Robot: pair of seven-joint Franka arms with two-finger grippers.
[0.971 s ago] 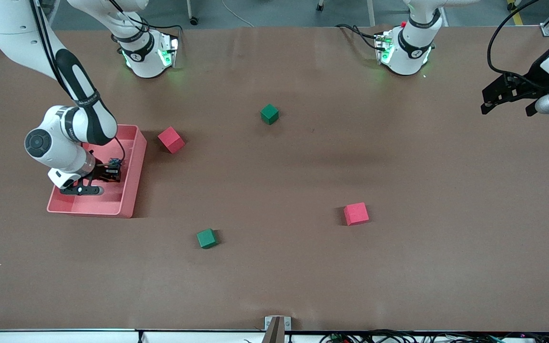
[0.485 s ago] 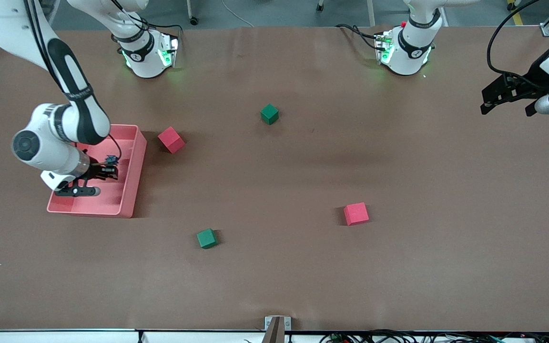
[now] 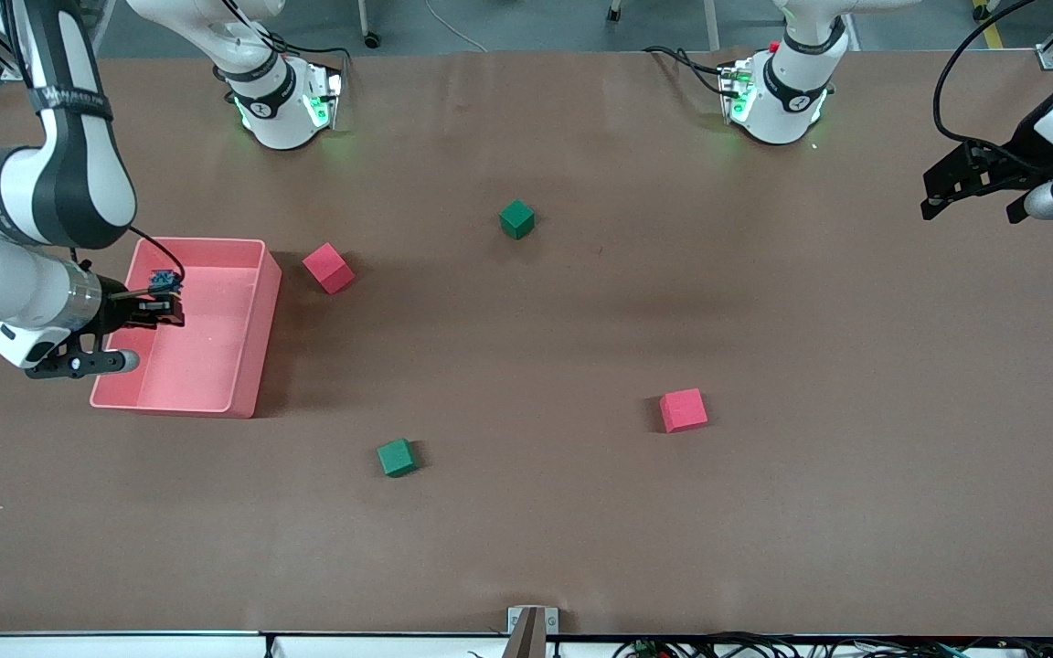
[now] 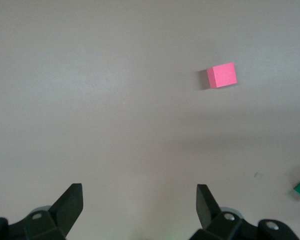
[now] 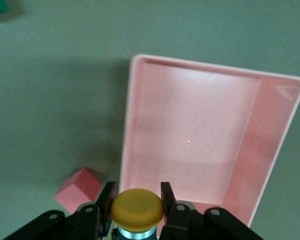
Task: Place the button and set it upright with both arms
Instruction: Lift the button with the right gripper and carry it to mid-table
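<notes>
My right gripper (image 3: 161, 297) is shut on the button (image 5: 137, 211), whose round orange cap sits between the black fingers (image 5: 107, 197) in the right wrist view. In the front view only a small blue-and-black bit of the button (image 3: 163, 279) shows. The gripper holds it in the air over the pink bin (image 3: 250, 340), which looks empty in the right wrist view (image 5: 275, 145). My left gripper (image 3: 970, 187) is open and empty, and that arm waits above the table's edge at its own end. Its fingertips (image 4: 72, 200) stand wide apart.
Two red cubes (image 3: 328, 268) (image 3: 683, 409) and two green cubes (image 3: 516, 218) (image 3: 396, 457) lie spread on the brown table. The red cube beside the bin also shows in the right wrist view (image 5: 80, 192). The left wrist view shows a red cube (image 4: 222, 75).
My right gripper has lifted out of the pink bin with the button and moved toward the bin's edge at the right arm's end. The left arm has not moved.
</notes>
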